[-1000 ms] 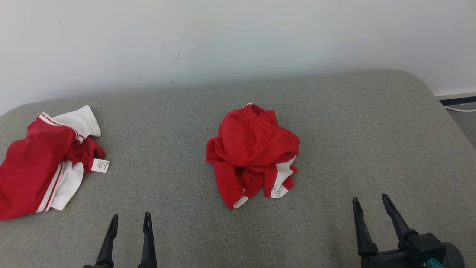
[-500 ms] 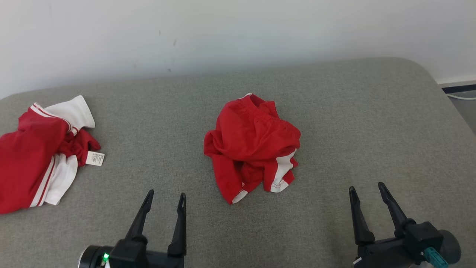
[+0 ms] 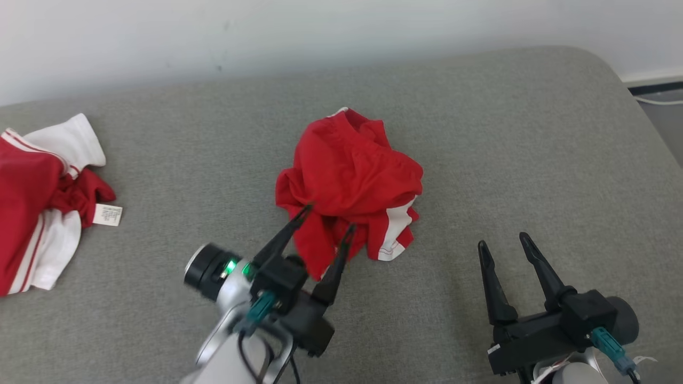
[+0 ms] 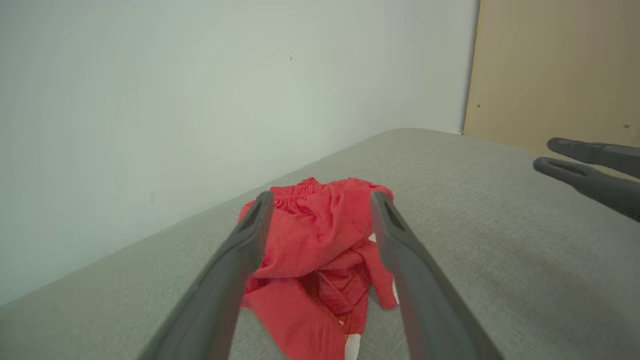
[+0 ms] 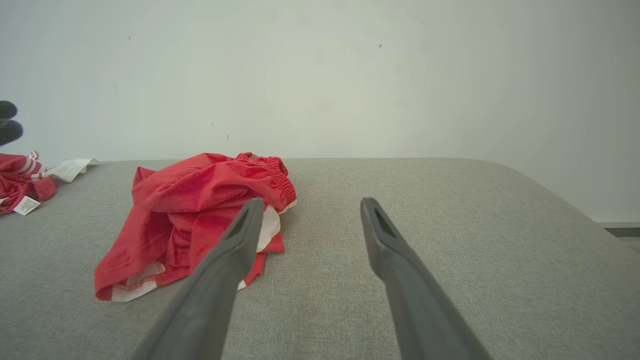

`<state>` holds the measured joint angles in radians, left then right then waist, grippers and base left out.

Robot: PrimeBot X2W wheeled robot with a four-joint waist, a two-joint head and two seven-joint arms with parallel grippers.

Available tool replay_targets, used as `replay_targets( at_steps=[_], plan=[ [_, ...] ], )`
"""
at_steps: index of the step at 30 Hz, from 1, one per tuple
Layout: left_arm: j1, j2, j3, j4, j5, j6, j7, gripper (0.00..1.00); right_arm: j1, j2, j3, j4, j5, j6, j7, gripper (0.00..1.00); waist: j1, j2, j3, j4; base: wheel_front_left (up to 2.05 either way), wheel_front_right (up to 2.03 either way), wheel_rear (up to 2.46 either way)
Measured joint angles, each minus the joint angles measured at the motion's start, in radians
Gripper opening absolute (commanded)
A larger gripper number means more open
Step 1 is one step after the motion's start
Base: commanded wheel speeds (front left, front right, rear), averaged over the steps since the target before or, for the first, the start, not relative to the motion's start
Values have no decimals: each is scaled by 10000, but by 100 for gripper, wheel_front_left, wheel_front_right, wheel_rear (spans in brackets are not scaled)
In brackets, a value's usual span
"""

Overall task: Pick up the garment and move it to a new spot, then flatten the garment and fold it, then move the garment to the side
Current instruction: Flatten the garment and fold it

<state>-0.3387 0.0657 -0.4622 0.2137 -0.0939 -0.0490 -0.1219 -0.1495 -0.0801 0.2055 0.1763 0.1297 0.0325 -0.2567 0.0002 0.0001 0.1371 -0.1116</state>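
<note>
Poised with the left claw (image 3: 330, 217) at the red garment (image 3: 347, 181), heaped near the middle of the grey counter (image 3: 533, 133). Fingers held apart with nothing between them, tips over the heap's 7 o'clock edge in the head view; cannot tell whether touching cloth. Aimed there, probably, for the loose white-trimmed hem at that near edge, easier to pinch than the bunched elastic waistband at 12 o'clock. In the left wrist view, heap framed between the two fingers, so seemingly lined up for a grab after lowering and closing.

Parked with the right claw (image 3: 503, 240) at 4 o'clock of the garment, well apart from it, likewise spread and holding nothing. Likely held back to leave room, and on hand for the flattening.

Off at 9 o'clock, a second red-and-white garment (image 3: 32, 197) with a white label (image 3: 106, 214), well clear of the reach.

Judged barely begun: no pick-up yet, nothing flattened or folded. Worth pinching the hem firmly, for fear of losing thin, slippery-looking fabric on lifting.
</note>
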Motion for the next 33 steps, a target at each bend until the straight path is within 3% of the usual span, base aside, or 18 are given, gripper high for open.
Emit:
replay_targets(
  at_steps=[12, 24, 26, 27, 33],
  plan=[
    [-2752, -136, -1154, 2180, 443, -569, 1120, 100, -574, 130, 270, 276, -10, 29, 0, 100, 0, 0, 810, -919, 0, 0, 0],
    [-4429, -197, -1097, 4667, 506, -556, 1728, 100, -1081, 203, 474, 558, 38, 27, 0, 100, 1, 0, 1576, -1857, 0, 0, 0],
    [-4645, -211, -1124, 4897, 499, -445, 1722, 37, -1102, 215, 472, 602, 92, 17, 0, 100, 0, 0, 1680, -1933, 0, 0, 0],
    [-4732, -207, -1164, 4938, 476, -362, 1689, 0, -1127, 219, 476, 640, 109, 17, 0, 100, 0, 1, 1718, -1963, 0, 0, 0],
    [-4994, -247, -1369, 4706, -508, 301, 1018, 0, -1196, 234, 389, 759, 138, -33, 0, 100, 0, 1, 1779, -1860, 0, 0, 0]
  ],
)
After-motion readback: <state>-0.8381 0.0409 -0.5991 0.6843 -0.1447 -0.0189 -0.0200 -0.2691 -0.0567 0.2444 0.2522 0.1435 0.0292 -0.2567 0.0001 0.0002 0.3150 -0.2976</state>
